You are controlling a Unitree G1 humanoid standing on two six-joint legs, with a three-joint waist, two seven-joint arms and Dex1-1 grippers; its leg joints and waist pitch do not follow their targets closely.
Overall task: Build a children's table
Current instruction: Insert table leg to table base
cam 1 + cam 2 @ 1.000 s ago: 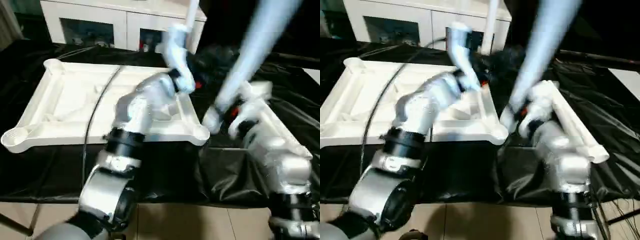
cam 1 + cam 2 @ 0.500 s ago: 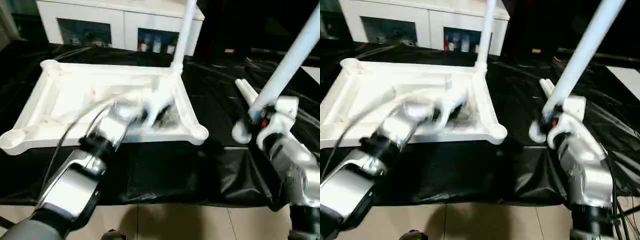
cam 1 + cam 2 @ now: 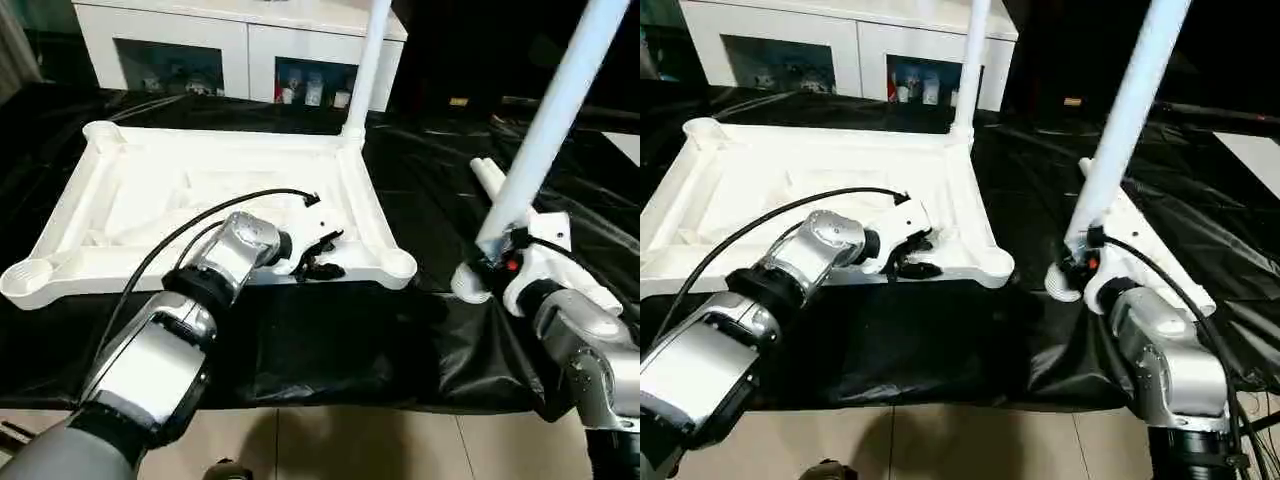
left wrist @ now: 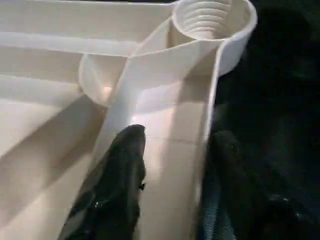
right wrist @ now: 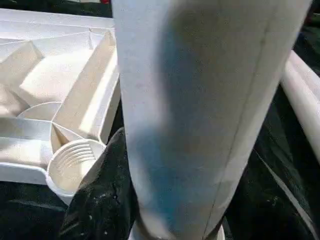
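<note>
- White plastic top [image 3: 150, 215] lies underside-up on the tabletop [image 3: 420, 200]; light, stiff.
- Left gripper [image 3: 318, 255] straddles its rim near the socket [image 3: 398, 263], fingers [image 4: 122, 165] spread.
- Right gripper [image 3: 492, 262] pinches a leg [image 3: 545, 130] low; smooth, likely slippery.

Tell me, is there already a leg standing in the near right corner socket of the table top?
No, the near right corner socket is empty, its ribbed inside bare, while the right gripper holds a leg beside the table top.

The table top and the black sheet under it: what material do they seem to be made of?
The table top looks like moulded white plastic, matte: thin ribs and a threaded corner socket. The black sheet seems thin glossy plastic film: it wrinkles and shines.
</note>
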